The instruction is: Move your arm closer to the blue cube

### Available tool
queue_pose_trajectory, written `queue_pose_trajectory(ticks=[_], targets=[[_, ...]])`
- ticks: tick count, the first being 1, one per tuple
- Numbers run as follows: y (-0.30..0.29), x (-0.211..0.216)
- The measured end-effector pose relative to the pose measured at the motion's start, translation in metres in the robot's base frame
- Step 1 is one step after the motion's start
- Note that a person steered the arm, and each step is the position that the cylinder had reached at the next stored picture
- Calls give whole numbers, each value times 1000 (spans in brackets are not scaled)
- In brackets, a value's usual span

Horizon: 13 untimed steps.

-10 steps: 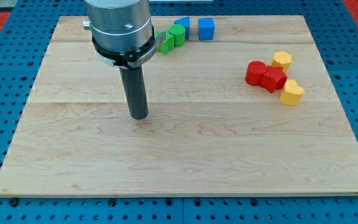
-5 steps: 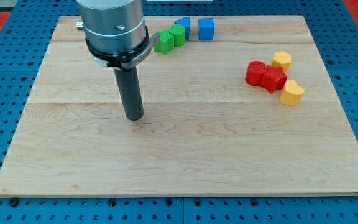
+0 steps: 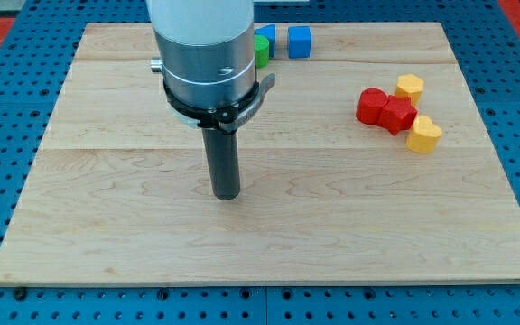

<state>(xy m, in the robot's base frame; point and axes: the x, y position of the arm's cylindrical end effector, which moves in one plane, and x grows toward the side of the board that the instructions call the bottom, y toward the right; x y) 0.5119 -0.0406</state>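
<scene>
My tip (image 3: pixel 227 194) now further right, blue cube (image 3: pixel 300 41) square-on.

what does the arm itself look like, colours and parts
The arm ends in a wide cylindrical body, white at the top and brushed silver metal below, with a small hole in its side. A black clamp ring with small side tabs circles its base. From that hangs a straight, smooth dark grey rod, ending at my tip. No cables or markings show.

Pale, smooth-grained wooden board (image 3: pixel 332 226)
</scene>
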Motion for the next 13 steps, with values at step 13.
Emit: queue_pose_trajectory(ticks=[13], targets=[[115, -195]])
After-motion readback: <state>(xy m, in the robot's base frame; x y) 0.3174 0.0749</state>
